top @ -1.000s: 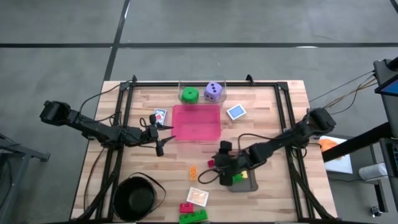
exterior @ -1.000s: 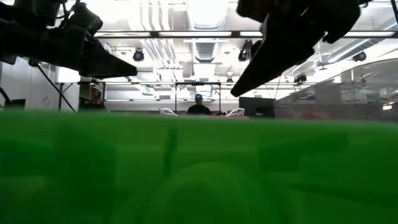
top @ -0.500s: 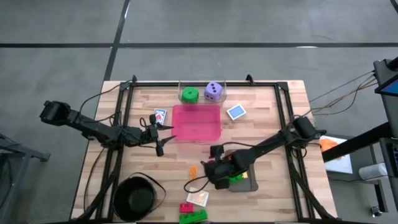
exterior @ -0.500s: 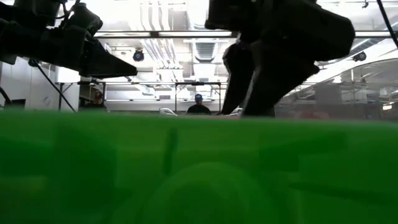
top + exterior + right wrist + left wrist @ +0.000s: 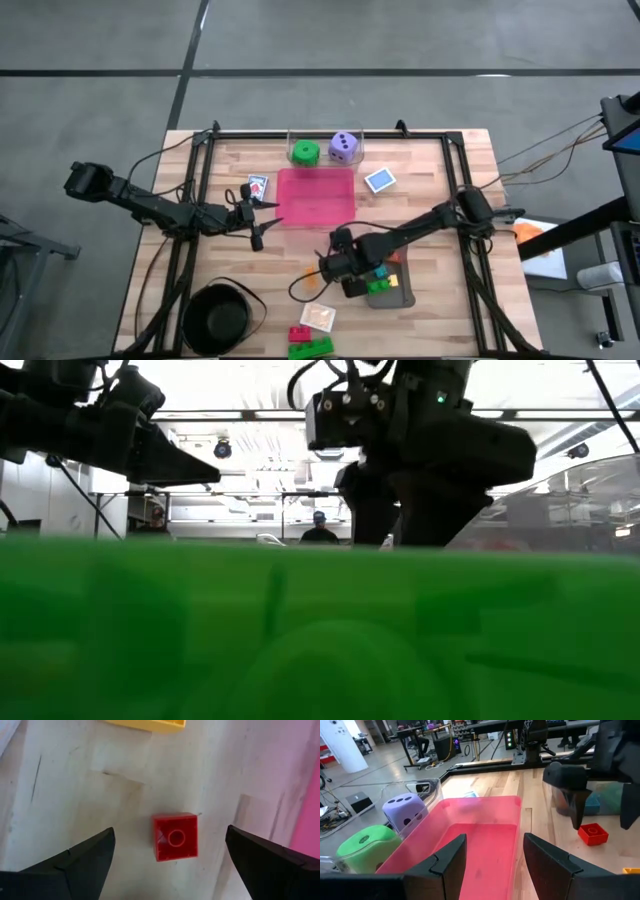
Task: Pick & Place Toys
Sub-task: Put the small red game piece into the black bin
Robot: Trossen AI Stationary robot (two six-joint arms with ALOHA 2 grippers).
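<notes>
Right gripper (image 5: 167,857) is now hanging wide open straight above the small red brick (image 5: 175,837), having swung in from beside the grey tray (image 5: 400,297); brick sitting loose on the surface (image 5: 420,200) near the pink tray (image 5: 316,197), grasp likely next; left gripper (image 5: 492,852) half-open, idling

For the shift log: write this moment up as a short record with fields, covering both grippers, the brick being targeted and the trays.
right gripper: open, above the small red brick, fingers on either side of it, not touching
red brick: flat on the wooden table, hollow side up, beside the pink tray
left gripper: waiting at the pink tray's left edge, holding nothing
pink tray: nothing inside
clear tray: holds green die and purple die
</notes>
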